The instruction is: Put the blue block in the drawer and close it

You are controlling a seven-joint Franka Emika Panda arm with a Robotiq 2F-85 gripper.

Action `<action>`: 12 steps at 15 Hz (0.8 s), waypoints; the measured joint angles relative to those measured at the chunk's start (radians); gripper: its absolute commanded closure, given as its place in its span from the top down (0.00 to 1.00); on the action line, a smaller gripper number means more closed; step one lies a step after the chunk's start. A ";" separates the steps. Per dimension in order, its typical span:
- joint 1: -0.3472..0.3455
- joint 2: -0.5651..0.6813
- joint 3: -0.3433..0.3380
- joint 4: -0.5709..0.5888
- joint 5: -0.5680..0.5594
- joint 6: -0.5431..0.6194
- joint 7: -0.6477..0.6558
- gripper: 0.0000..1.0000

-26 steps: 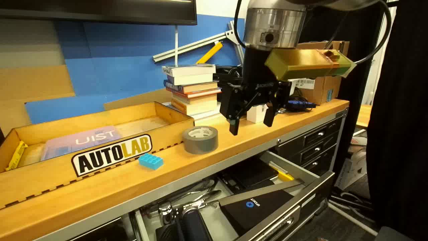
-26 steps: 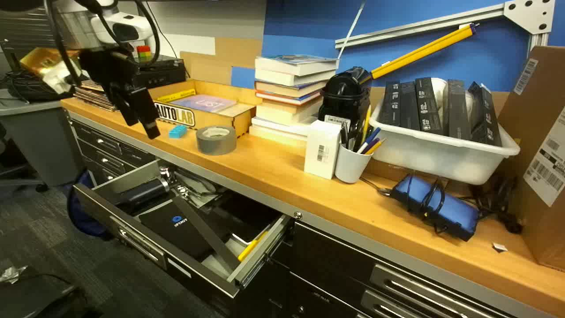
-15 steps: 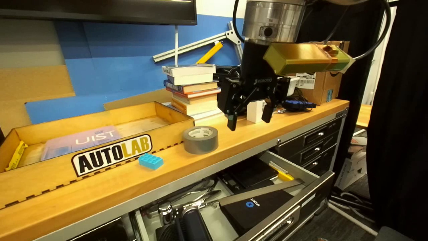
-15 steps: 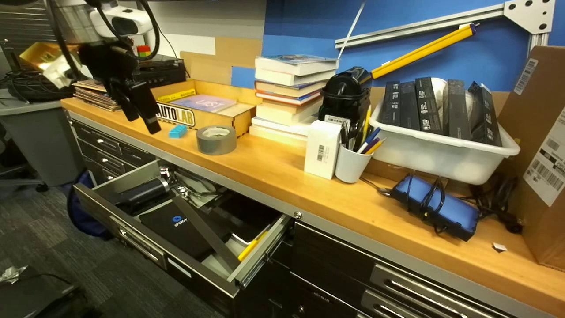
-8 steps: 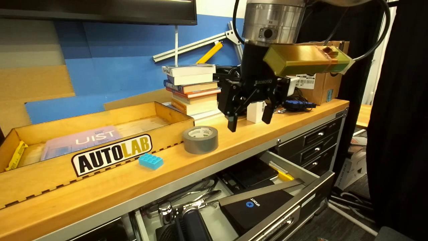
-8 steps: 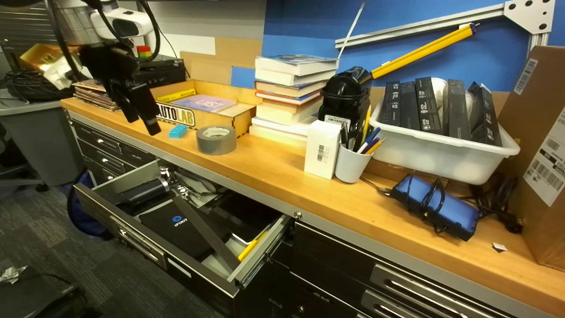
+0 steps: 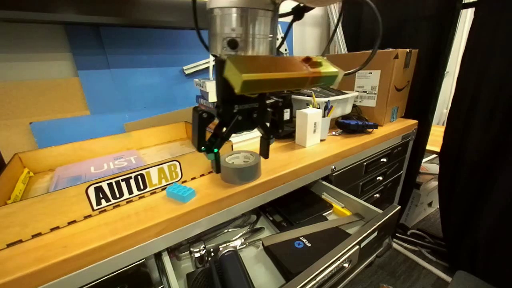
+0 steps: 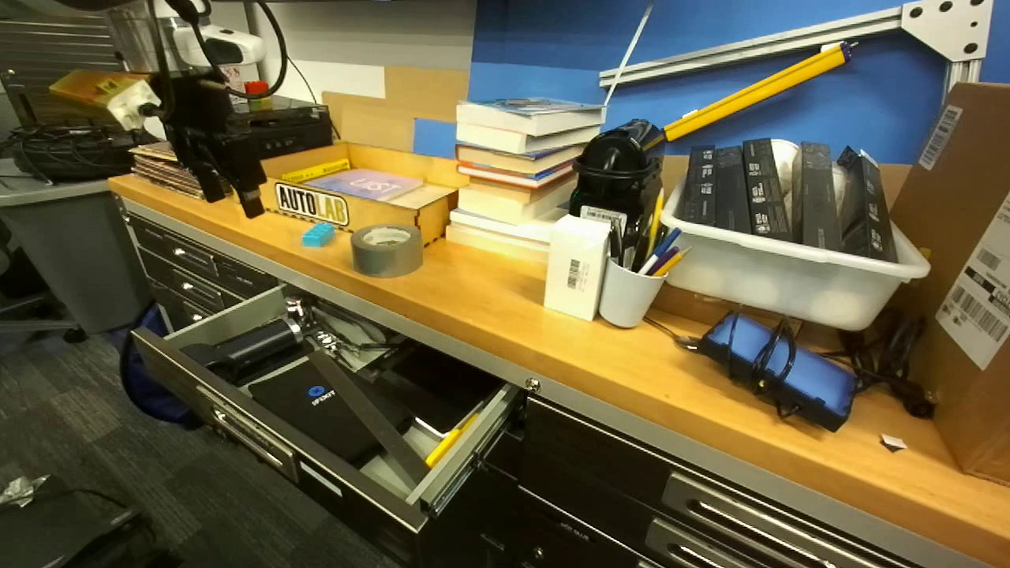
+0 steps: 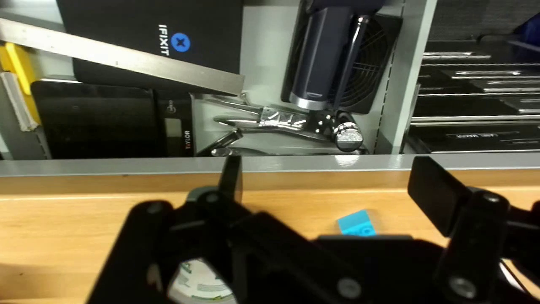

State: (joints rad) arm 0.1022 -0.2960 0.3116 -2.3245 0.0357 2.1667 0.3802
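In an exterior view, nearest you, at five o'clock from your black two-fingered claw [image 7: 241, 163], the black-fronted metal drawer [image 7: 380, 232] stands pulled out, with a straight grey metal strip [image 7: 312, 229] lying in it across a flat black box marked IFIXIT [image 7: 320, 256]. At eight o'clock from the claw, your light-blue studded plastic block [image 7: 181, 193] sits on the light wooden worktop [image 7: 140, 212], outside the drawer; in the wrist view the claw's body covers part of it. A squat grey roll of tape [image 7: 240, 174] stands near the block, at about two o'clock from it. Your claw hangs above the worktop, its fingers [image 9: 436, 196] spread well apart and gripping nothing. Just behind the block, toward nine o'clock from the claw, you have a shallow wooden tray [image 7: 198, 166] with an AUTOLAB sign [image 7: 134, 185] on its front. At eleven o'clock a stack of books [image 7: 206, 96] is partly hidden by the claw; at two o'clock stand an upright white carton [image 7: 308, 127] and, farther back, a brown cardboard box [image 7: 386, 96].
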 measured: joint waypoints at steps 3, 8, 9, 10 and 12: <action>0.011 0.152 0.031 0.127 -0.053 -0.026 0.077 1.00; 0.048 0.401 0.008 0.324 -0.103 -0.051 0.056 1.00; 0.058 0.444 -0.002 0.362 -0.103 -0.056 0.042 1.00; 0.069 0.483 -0.013 0.399 -0.103 -0.060 0.030 1.00; 0.091 0.550 -0.040 0.464 -0.111 -0.060 0.022 1.00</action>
State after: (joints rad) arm 0.1936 0.2543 0.2717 -1.8601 -0.0755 2.1067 0.4025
